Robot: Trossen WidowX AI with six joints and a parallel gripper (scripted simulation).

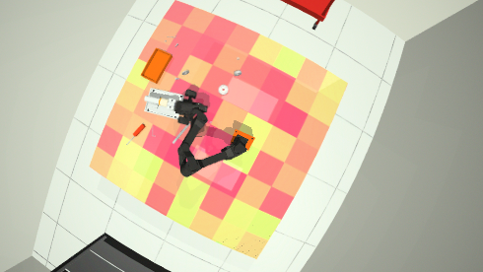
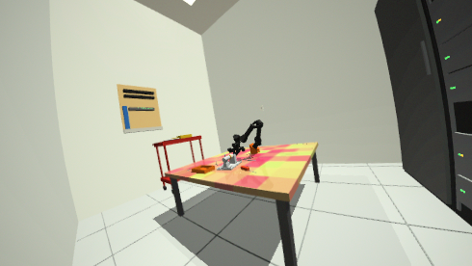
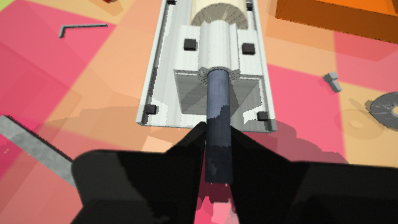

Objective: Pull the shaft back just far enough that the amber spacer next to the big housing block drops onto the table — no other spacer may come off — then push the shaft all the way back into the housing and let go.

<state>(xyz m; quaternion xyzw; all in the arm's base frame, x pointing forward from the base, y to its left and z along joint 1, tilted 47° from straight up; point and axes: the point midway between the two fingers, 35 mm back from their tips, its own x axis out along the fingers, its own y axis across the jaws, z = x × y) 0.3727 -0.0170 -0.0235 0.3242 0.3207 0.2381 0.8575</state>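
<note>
The dark shaft [image 3: 218,95] sticks out of the ribbed bore of a pale grey block [image 3: 218,47] on the white base plate [image 3: 159,85] [image 1: 159,114]. My gripper [image 3: 212,127] [image 1: 178,106] [image 2: 233,153] is shut on the shaft's protruding part, just beyond the plate's near edge. A cream-coloured round piece [image 3: 220,12] is cut off at the top of the wrist view, behind the block. A small amber piece [image 1: 163,102] shows between white parts in the top view. The shaft inside the block and the individual spacers cannot be made out.
An orange tray [image 1: 157,65] [image 2: 202,169] [image 3: 345,22] stands beside the fixture. A grey bar [image 1: 180,133] [image 3: 40,151] lies near the gripper. A hex key [image 3: 84,25], a bolt [image 3: 332,82], a grey disc [image 3: 382,112], a red-handled tool [image 1: 139,130] and a white ring [image 1: 223,90] lie around.
</note>
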